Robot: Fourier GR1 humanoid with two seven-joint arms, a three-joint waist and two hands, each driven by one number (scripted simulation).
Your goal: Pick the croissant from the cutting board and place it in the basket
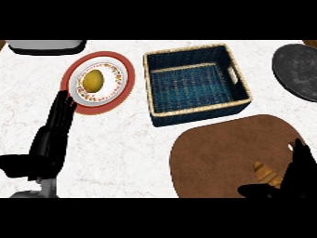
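The right hand (pixel 299 174) hovers open over the croissant (pixel 265 172), which lies on the brown cutting board (pixel 219 153) beneath it, the blue basket (pixel 195 83) waiting ahead, while the left hand (pixel 49 139) rests open on the tabletop (pixel 120 148).

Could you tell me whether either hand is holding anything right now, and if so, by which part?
The right hand is open over the croissant on the cutting board, covering its right end; it is not holding it. The left hand is open, holding nothing.
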